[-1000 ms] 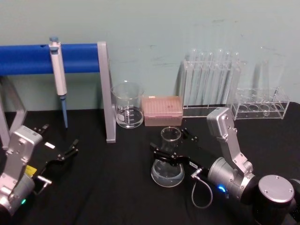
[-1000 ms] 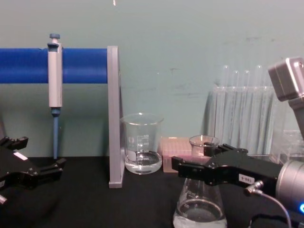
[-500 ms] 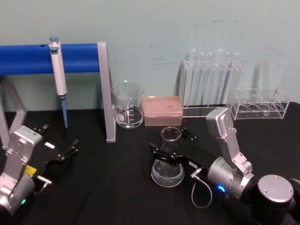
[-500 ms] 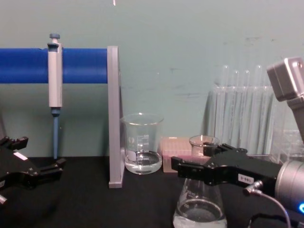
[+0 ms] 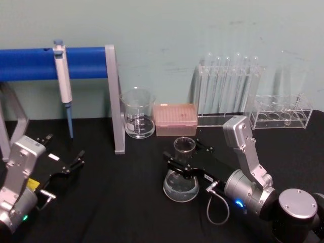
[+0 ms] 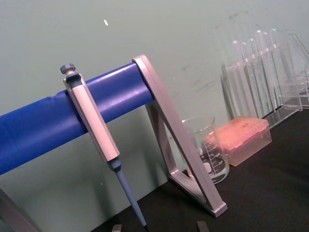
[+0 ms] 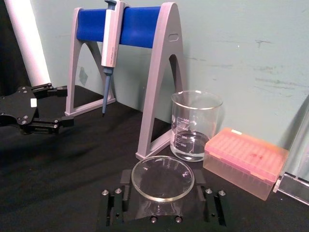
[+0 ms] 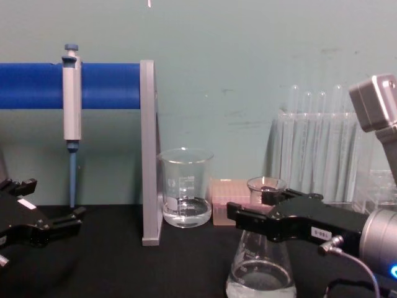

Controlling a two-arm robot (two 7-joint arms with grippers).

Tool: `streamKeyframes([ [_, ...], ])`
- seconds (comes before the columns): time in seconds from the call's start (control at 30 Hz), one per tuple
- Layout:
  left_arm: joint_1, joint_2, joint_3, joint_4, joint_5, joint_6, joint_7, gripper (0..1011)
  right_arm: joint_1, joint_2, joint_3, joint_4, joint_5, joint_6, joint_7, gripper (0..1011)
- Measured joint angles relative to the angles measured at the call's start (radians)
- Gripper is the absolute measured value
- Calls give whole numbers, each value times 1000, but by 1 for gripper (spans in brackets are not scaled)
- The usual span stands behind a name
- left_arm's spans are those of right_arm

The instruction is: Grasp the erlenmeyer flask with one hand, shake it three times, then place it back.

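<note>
While right gripper (image 5: 185,153) straddles flask (image 5: 180,186), beaker (image 5: 137,120), box (image 5: 175,119) behind.

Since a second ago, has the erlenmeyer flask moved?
No. The erlenmeyer flask stays put in front of the pink tip box; right pincer at its neck, left pincer parked.

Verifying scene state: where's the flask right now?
In the head view, the flask sits on the black table, right of center, just in front of the pink box, with the right gripper straddling its neck.
</note>
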Motion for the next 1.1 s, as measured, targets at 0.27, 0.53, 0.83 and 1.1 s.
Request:
streamKeyframes([
  [0.27, 0, 0, 0, 0, 0, 0, 0, 1001, 0, 0, 0, 0, 1, 0, 0, 567],
  [0.53, 0, 0, 0, 0, 0, 0, 0, 1001, 0, 0, 0, 0, 1, 0, 0, 453],
  [0.83, 0, 0, 0, 0, 0, 0, 0, 1001, 0, 0, 0, 0, 2, 0, 0, 453],
  [1.1, 0, 0, 0, 0, 0, 0, 0, 1001, -5, -1, 5, -3, 10, -1, 2, 452],
])
